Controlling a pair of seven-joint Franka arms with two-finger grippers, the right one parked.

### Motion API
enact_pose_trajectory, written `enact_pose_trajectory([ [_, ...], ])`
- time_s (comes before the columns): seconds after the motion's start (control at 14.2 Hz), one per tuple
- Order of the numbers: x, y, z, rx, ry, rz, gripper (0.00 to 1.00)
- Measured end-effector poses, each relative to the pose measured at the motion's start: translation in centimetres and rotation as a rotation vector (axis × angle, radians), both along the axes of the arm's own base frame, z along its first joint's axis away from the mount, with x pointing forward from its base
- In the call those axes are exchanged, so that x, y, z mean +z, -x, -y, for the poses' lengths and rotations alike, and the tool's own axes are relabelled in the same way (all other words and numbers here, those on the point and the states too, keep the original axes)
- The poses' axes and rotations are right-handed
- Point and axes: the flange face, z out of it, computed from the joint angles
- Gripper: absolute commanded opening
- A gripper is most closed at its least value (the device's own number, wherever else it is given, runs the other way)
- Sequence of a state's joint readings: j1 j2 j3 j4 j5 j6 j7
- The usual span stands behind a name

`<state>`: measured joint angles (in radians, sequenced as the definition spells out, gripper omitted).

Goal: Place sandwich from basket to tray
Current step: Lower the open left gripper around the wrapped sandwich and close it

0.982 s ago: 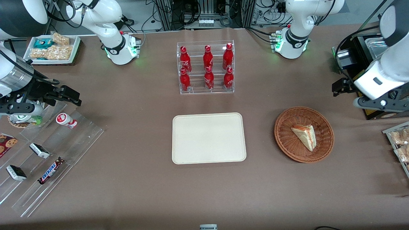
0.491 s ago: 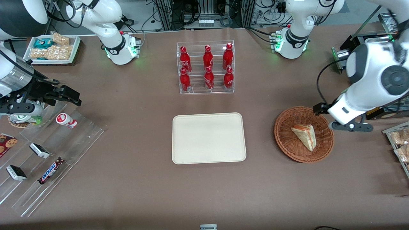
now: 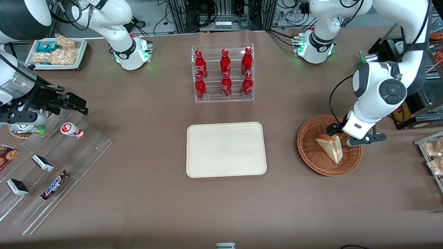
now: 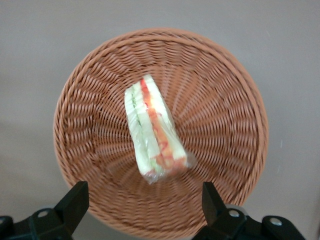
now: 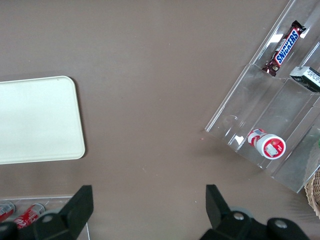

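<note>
Within the last second I had swung the left arm in from the working arm's end of the table, and its gripper (image 4: 142, 207) then hung above the basket (image 3: 313, 162), fingers (image 4: 75, 202) spread wide and holding nothing. The sandwich (image 3: 330, 147) lay untouched in the basket, well apart from the bare tray (image 3: 226, 149). I judged the approach nearly done, with descent and grasp remaining.

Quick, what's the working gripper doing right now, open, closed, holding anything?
Gripper: open and empty, above the basket, fingers wide, sandwich lying ungrasped in it.
</note>
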<state>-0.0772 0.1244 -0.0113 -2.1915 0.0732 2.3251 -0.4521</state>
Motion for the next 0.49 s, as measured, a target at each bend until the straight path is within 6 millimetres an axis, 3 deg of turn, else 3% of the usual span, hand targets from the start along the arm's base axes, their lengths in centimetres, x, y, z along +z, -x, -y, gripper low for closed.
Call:
enact_pose_trajectory([
  [0.28, -1.9, -1.1, 0.3, 0.328, 0.027, 0.077, 1.00],
  [0.49, -4.1, -1.4, 0.3, 0.395, 0.030, 0.070, 0.99],
])
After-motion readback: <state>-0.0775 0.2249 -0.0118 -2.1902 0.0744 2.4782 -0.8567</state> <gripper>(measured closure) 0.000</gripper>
